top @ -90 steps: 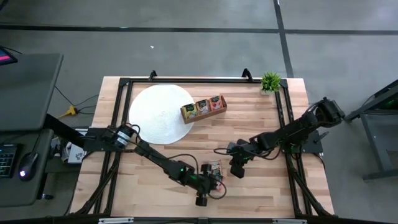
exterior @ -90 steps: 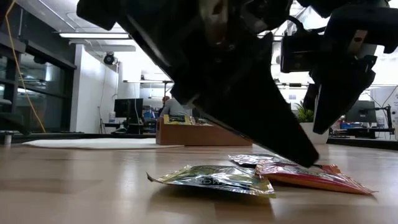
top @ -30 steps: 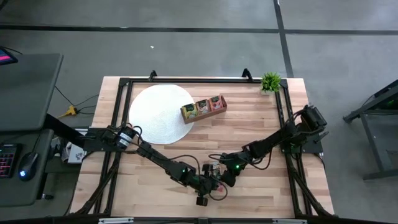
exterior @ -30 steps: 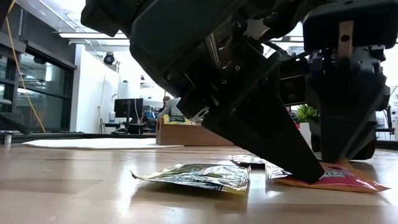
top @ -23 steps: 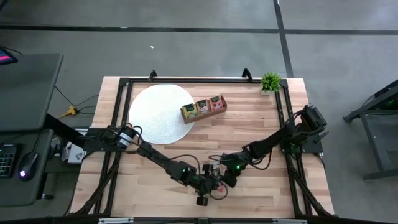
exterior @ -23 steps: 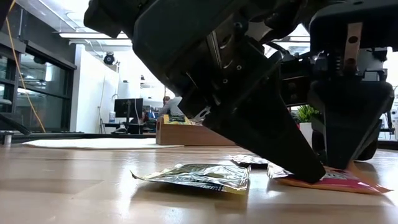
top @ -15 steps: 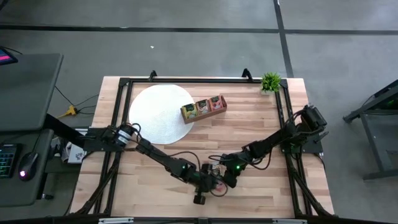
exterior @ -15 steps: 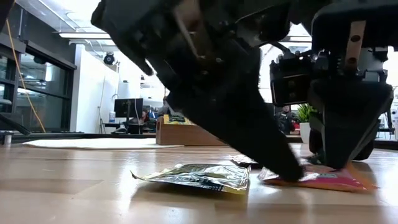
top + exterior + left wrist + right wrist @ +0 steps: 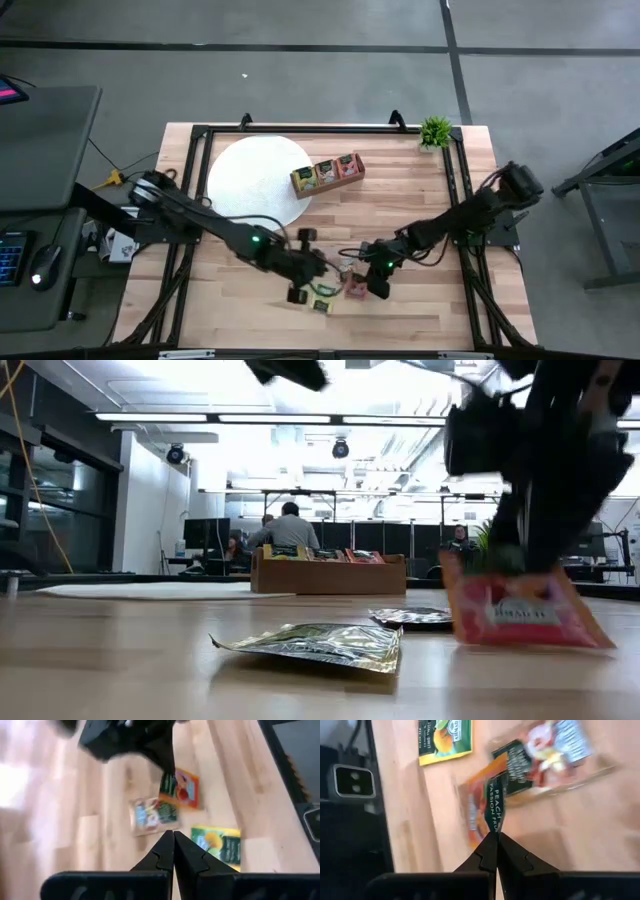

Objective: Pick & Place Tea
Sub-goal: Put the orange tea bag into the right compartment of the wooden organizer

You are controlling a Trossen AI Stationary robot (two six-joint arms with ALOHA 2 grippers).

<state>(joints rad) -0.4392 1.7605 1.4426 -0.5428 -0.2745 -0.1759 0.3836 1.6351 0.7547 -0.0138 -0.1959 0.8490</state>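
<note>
Three tea packets lie near the table's near edge. The pink/red packet [image 9: 520,612] stands upright under my right gripper [image 9: 493,836], which is shut on it; the high view shows that packet [image 9: 357,290] beside the gripper [image 9: 374,289]. A yellow-green packet [image 9: 320,645] [image 9: 322,303] and a silvery one [image 9: 414,617] [image 9: 345,272] lie flat on the wood. My left gripper [image 9: 173,839] is shut and empty. It hangs above the packets, to their left [image 9: 297,294]. The brown tray [image 9: 327,173] sits farther back with packets in it. My right gripper pinches the pink/red packet by its upper edge [image 9: 494,820] between its two fingers, coming from above and pointing down. The packet hangs upright below the fingers. Whether its lower edge [image 9: 530,645] touches the table or is just above it, I cannot tell.
A round white mat [image 9: 258,183] lies at the far left of the table and a small green plant [image 9: 435,130] stands at the far right corner. The black frame [image 9: 452,190] runs along the table's sides. In the low view, people sit at desks [image 9: 292,528] in the room behind.
My left gripper has come off the pink/red packet, risen and drawn back toward the table's left. My right gripper has moved up with the packet, which lay flat and now stands upright below the fingers. The yellow-green packet has shifted a little left; the silvery one has stayed in place.
</note>
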